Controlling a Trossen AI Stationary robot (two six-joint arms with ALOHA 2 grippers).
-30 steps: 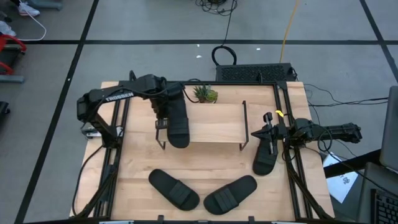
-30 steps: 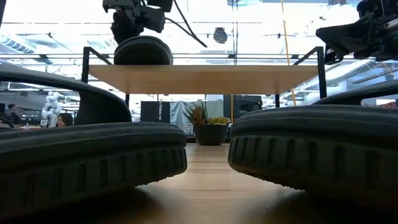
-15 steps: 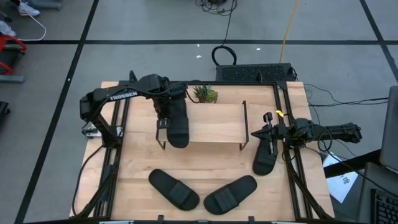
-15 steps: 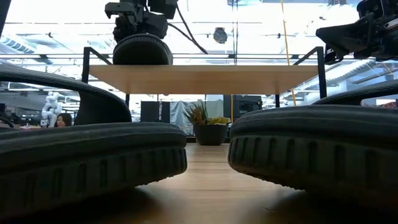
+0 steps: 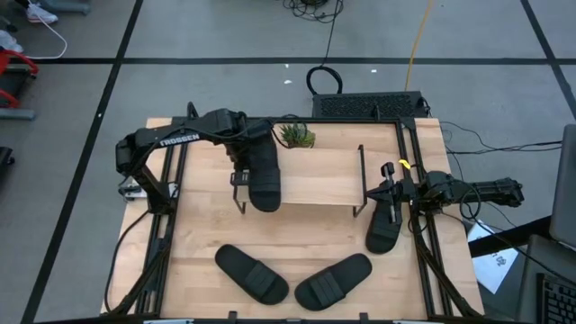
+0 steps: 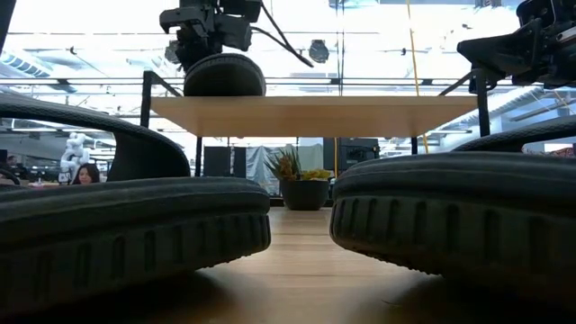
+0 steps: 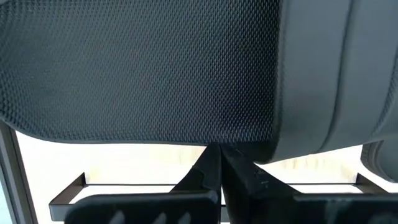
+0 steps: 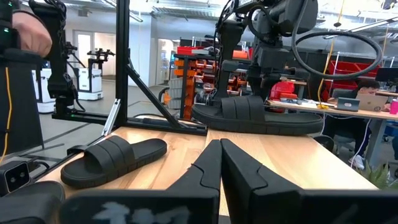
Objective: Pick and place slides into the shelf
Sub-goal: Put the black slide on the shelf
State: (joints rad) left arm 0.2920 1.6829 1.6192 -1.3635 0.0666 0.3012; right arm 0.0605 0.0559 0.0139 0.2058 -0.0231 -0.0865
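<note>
Tabletop [image 5: 297, 236]: light wood, w/ dark rails down both sides. Shelf [image 5: 315, 178] stands toward the far side, plank top w/ black side frames; small potted plant [image 5: 296, 136] just behind it.

Left arm [image 5: 171, 139] reaches in from the left edge over the shelf's left end. Right arm [image 5: 468, 191] lies low at the right edge.

Slides: one slide [image 5: 262, 175] on the shelf's left end, toe hanging past the near edge. Second slide [image 5: 384, 221] on the tabletop just right of the shelf, under the right gripper. Other two slides [image 5: 251, 273] [image 5: 333, 280] lie near the front edge, toes angled toward each other, just apart.

Left gripper [image 5: 244, 151] sits at the left side of the slide on the shelf; fingers [image 7: 214, 171] pressed together, slide fills the wrist view, can't tell if it's pinched. Right gripper [image 5: 393, 191] above the slide beside the shelf; fingers [image 8: 214, 168] closed, nothing between them.
</note>
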